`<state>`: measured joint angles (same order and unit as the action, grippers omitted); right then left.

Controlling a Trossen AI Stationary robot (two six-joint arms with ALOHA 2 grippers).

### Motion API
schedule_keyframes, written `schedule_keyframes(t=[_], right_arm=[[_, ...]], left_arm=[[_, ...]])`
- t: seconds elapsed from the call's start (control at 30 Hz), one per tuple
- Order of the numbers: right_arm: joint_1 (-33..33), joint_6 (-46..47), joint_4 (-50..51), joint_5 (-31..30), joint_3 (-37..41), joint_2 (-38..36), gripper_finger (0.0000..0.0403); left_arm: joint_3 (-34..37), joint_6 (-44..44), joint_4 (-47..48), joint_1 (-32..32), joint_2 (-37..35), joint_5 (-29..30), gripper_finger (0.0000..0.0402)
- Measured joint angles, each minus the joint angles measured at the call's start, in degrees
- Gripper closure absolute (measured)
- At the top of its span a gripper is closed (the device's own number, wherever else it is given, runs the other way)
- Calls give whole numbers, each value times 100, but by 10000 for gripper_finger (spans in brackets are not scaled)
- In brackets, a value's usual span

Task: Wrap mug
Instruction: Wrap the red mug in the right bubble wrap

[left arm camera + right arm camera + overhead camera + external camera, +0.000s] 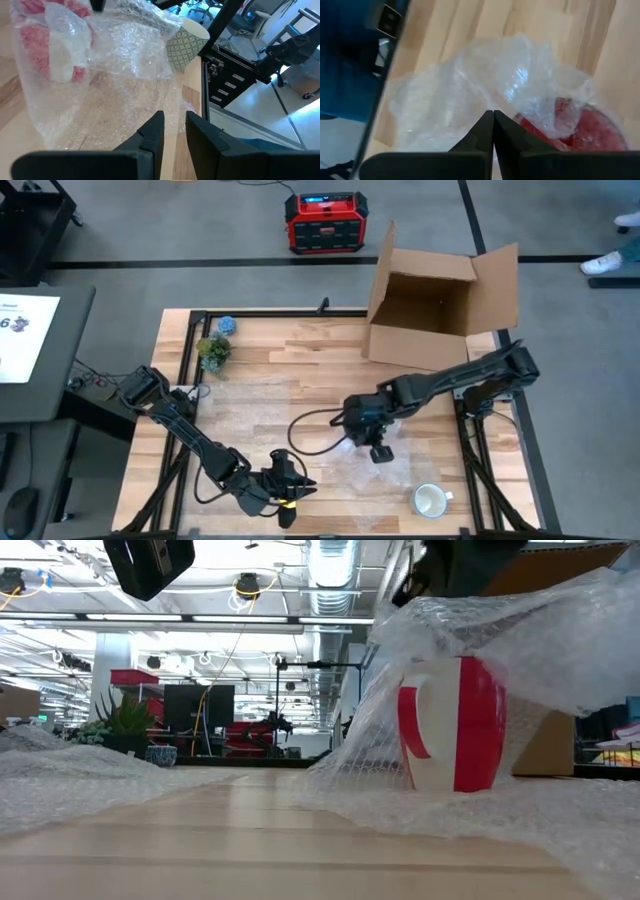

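red mug [455,725]: upright on desk [290,350], toward the front-right, half under bubble wrap [540,630]
handling: ceramic by the look, rigid, fragile; wrap light, floppy, slippery
hold: likely the wrap's loose edge, not the mug
right gripper [380,452]: above mug, clenched on wrap
left gripper [285,485]: front edge, fingers slightly apart, grasping nothing
patterned cup [430,501]: front-right corner

On the table [300,350] there are two mugs: one red mug [455,725] under the bubble wrap [520,630], and one patterned mug [430,500] near the front right corner. There are two sheets of bubble wrap, one open cardboard box [440,305] at the back right corner, and two small plants [214,350] near the back left corner.
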<state>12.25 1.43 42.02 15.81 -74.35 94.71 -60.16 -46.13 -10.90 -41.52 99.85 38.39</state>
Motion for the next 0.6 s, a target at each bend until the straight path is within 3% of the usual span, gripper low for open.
schedule_keyframes(t=[0.3, 0.6], right_arm=[[-199, -24, -194, 70, 54, 554, 403], [-224, -34, -4, -69, 95, 185, 403]], left_arm=[[0, 0, 0, 0, 0, 0, 343], [0, 2, 4, 0, 0, 0, 343]])
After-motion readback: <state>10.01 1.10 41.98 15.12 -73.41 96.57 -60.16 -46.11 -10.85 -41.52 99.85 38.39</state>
